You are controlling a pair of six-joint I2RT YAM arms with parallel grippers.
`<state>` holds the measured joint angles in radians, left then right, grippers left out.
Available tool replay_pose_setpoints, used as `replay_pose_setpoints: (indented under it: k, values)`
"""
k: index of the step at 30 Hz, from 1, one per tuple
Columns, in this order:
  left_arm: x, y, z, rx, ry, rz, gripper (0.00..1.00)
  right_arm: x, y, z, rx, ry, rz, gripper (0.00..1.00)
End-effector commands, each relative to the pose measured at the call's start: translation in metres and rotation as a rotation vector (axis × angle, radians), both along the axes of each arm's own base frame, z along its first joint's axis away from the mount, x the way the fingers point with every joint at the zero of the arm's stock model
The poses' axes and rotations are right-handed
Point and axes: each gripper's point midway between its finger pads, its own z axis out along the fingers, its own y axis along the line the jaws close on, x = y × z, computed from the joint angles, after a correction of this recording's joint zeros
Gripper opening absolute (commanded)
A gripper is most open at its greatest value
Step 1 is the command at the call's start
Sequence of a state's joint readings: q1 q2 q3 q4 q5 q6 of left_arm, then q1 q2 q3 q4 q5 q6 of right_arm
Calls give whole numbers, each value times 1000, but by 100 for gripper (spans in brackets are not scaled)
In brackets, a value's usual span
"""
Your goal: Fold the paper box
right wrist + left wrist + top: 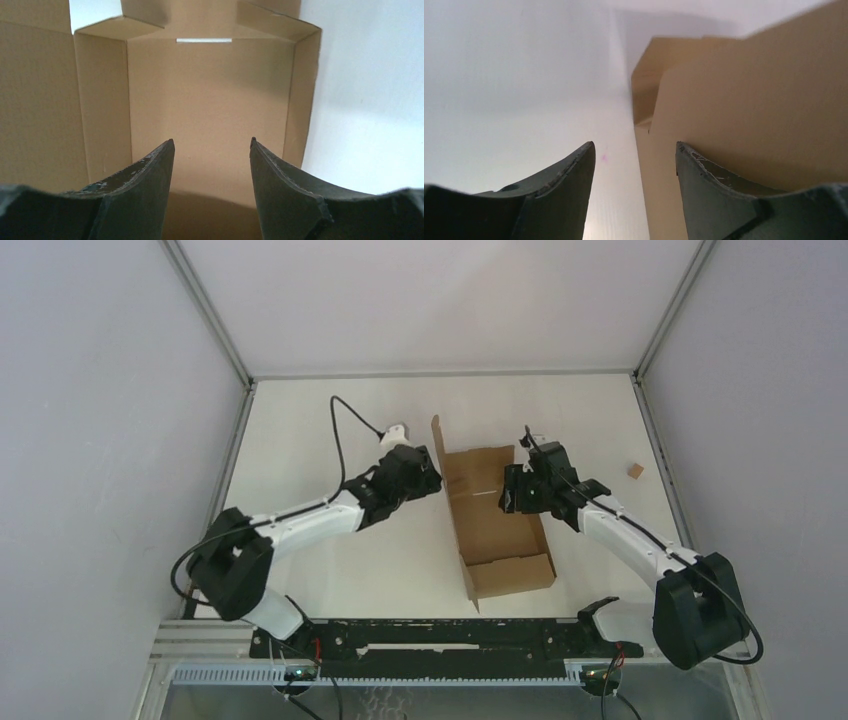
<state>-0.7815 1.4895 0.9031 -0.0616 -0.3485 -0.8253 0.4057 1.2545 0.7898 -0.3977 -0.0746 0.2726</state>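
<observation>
The paper box (497, 532) is plain brown cardboard lying mid-table, its left side wall raised upright and its other sides folded up as lower walls. My left gripper (436, 483) is open just outside that raised wall. In the left wrist view the wall (749, 100) rises close behind the right finger, its edge between the open fingers of the left gripper (635, 150), which hold nothing. My right gripper (507, 498) hovers open over the box's right side. In the right wrist view the right gripper (212, 145) faces the inner panel (210, 95), which has a slit at its far end.
A tiny brown cardboard scrap (634, 470) lies near the right wall. White enclosure walls close in the table on three sides. The black mounting rail (430, 635) runs along the near edge. A black cable (345, 420) loops above the left arm.
</observation>
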Motion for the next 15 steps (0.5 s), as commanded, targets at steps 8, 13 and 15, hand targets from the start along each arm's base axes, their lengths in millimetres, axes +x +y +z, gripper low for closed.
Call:
replay_pose_setpoints:
  k: [8, 13, 15]
  values:
    - [36, 16, 75, -51, -125, -26, 66, 3, -42, 11, -83, -59, -178, 66]
    - [-4, 31, 67, -102, -108, -39, 66, -7, -55, 10, -126, -52, -227, 65]
    - [-19, 36, 59, -101, -91, -49, 66, -11, -63, 4, -147, -22, -259, 65]
